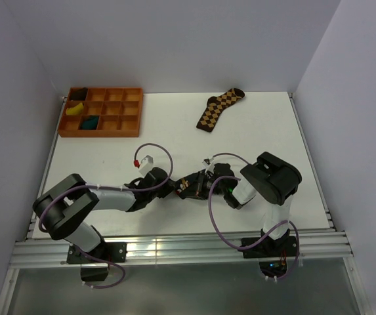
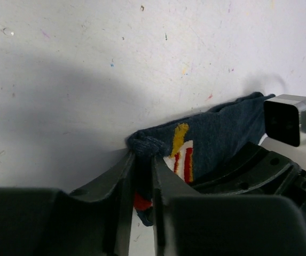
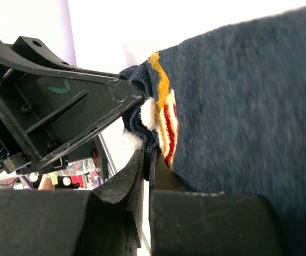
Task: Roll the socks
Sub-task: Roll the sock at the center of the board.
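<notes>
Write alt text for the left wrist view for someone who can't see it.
The left gripper pinches the folded edge of a dark teal sock with a red, yellow and white patch, seen close up from the wrist. The black right gripper and a white camera block fill the lower right; a scuffed white table lies behind.

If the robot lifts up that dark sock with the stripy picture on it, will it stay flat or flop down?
Probably flop: the sock looks like soft knit cloth, already bunched where the left gripper pinches its edge. It likely weighs little, since the right gripper holds it by a thin fold. Fuzzy fabric probably won't slip.
</notes>
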Robot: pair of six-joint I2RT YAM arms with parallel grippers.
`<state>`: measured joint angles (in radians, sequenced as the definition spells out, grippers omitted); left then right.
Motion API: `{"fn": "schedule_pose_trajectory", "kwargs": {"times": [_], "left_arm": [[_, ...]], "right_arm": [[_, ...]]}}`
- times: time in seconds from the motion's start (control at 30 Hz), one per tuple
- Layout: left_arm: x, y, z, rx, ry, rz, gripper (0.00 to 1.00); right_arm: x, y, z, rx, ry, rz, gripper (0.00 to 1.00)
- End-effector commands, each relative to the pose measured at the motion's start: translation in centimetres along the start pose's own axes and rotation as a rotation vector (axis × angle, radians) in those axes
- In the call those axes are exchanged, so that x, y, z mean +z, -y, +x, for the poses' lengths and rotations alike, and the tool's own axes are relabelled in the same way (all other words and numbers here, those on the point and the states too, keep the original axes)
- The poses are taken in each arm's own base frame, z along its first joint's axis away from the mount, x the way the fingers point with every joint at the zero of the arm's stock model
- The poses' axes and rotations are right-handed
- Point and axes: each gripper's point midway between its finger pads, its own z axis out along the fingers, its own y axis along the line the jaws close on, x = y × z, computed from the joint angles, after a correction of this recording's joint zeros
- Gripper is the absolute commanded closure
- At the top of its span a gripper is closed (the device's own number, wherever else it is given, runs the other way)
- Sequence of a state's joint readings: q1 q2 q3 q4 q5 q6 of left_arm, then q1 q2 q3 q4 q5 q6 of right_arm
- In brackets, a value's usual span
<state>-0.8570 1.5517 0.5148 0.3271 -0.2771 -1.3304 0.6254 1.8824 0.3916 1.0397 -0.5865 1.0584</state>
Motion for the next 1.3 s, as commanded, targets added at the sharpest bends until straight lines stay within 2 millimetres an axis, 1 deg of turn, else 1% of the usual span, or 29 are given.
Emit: {"fn": "schedule_pose_trajectory", "kwargs": {"times": [0.0, 0.07, 0.1, 0.17, 0.2, 0.23, 0.27, 0.33, 0.4, 0.43, 0.47, 0.5, 0.53, 0.57, 0.6, 0.63, 0.67, 0.7, 0.73, 0.77, 0.8, 0.83, 0.9, 0.93, 0.97, 1.1, 1.23, 1.27], "left_arm": [[0.3, -2.9, 1.2, 0.029, -0.045, -0.119, 0.8], [0.6, -3.1, 1.1, 0.033, -0.041, -0.137, 0.86], [0.6, -3.3, 1.2, 0.036, -0.04, -0.148, 0.92], [0.7, -3.7, 1.0, 0.042, -0.034, -0.177, 0.98], [0.7, -3.7, 0.9, 0.042, -0.03, -0.182, 1.0], [0.6, -4.2, 1.0, 0.05, -0.032, -0.204, 1.0], [0.6, -4.2, 0.7, 0.049, -0.019, -0.211, 1.0], [0.4, -4.9, 0.6, 0.06, -0.015, -0.249, 1.0], [0.4, -5.1, 0.2, 0.07, 0.0, -0.267, 1.0], [0.3, -5.2, 0.1, 0.074, 0.004, -0.274, 1.0], [0.3, -5.3, 0.0, 0.08, 0.007, -0.285, 1.0], [0.1, -5.9, -0.1, 0.092, 0.011, -0.313, 1.0], [0.0, -6.0, -0.2, 0.097, 0.013, -0.321, 1.0], [-0.1, -6.1, -0.2, 0.113, 0.009, -0.338, 1.0], [-0.2, -6.2, -0.3, 0.124, 0.012, -0.35, 1.0], [0.0, -5.8, -0.5, 0.129, 0.017, -0.352, 1.0], [-0.2, -6.2, -0.6, 0.152, 0.013, -0.378, 1.0], [-0.3, -6.1, -0.6, 0.164, 0.012, -0.382, 1.0], [-0.2, -5.6, -0.9, 0.172, 0.021, -0.383, 1.0], [-0.3, -5.6, -1.0, 0.188, 0.021, -0.394, 1.0], [-0.5, -5.8, -1.1, 0.202, 0.021, -0.413, 1.0], [-0.5, -5.5, -1.4, 0.211, 0.033, -0.417, 1.0], [-0.9, -5.6, -1.6, 0.232, 0.04, -0.434, 1.0], [-1.0, -5.3, -1.8, 0.233, 0.047, -0.428, 1.0], [-1.1, -5.3, -2.0, 0.243, 0.057, -0.433, 1.0], [-1.6, -5.3, -2.1, 0.265, 0.072, -0.429, 1.0], [-1.6, -5.8, -1.9, 0.28, 0.065, -0.435, 1.0], [-1.6, -5.9, -1.9, 0.282, 0.066, -0.437, 1.0]], "right_arm": [[-0.1, 1.7, 0.4, 0.016, -0.009, 0.054, 1.0], [-0.1, 1.9, 0.4, 0.008, -0.01, 0.066, 1.0], [-0.1, 2.0, 0.1, -0.017, 0.0, 0.077, 0.96], [-0.4, 1.9, -0.1, -0.042, 0.006, 0.098, 0.91], [-0.5, 1.9, -0.3, -0.075, 0.011, 0.105, 0.84], [-0.8, 1.7, -0.7, -0.094, 0.028, 0.125, 0.8], [-0.9, 1.7, -0.9, -0.128, 0.033, 0.135, 0.73], [-1.5, 1.1, -1.6, -0.164, 0.058, 0.158, 0.68], [-1.9, 0.4, -2.4, -0.22, 0.081, 0.167, 0.61], [-2.3, 0.7, -2.2, -0.224, 0.073, 0.198, 0.6], [-2.9, -0.4, -3.3, -0.277, 0.116, 0.199, 0.57], [-3.1, -1.1, -3.9, -0.305, 0.133, 0.205, 0.56], [-3.6, -0.6, -3.8, -0.313, 0.123, 0.25, 0.56], [-4.1, -1.5, -4.8, -0.383, 0.174, 0.269, 0.55], [-4.4, -1.6, -5.0, -0.408, 0.178, 0.298, 0.55], [-4.7, -2.1, -5.3, -0.444, 0.199, 0.306, 0.55], [-4.8, -2.3, -5.4, -0.501, 0.215, 0.325, 0.55], [-5.1, -3.0, -5.7, -0.537, 0.244, 0.322, 0.55], [-5.1, -3.3, -5.7, -0.564, 0.258, 0.326, 0.55], [-5.3, -3.0, -6.0, -0.601, 0.29, 0.358, 0.55], [-4.8, -3.8, -5.3, -0.636, 0.299, 0.337, 0.55], [-4.5, -3.9, -5.0, -0.651, 0.308, 0.335, 0.55], [-3.8, -4.2, -4.3, -0.649, 0.32, 0.324, 0.55], [-3.4, -3.5, -4.1, -0.631, 0.313, 0.343, 0.55], [-3.2, -3.4, -3.9, -0.596, 0.318, 0.339, 0.54], [-3.4, -2.1, -4.8, -0.5, 0.379, 0.403, 0.55], [-3.2, -2.4, -5.8, -0.511, 0.366, 0.399, 0.56], [-2.7, -2.8, -6.3, -0.517, 0.363, 0.4, 0.56]]}}
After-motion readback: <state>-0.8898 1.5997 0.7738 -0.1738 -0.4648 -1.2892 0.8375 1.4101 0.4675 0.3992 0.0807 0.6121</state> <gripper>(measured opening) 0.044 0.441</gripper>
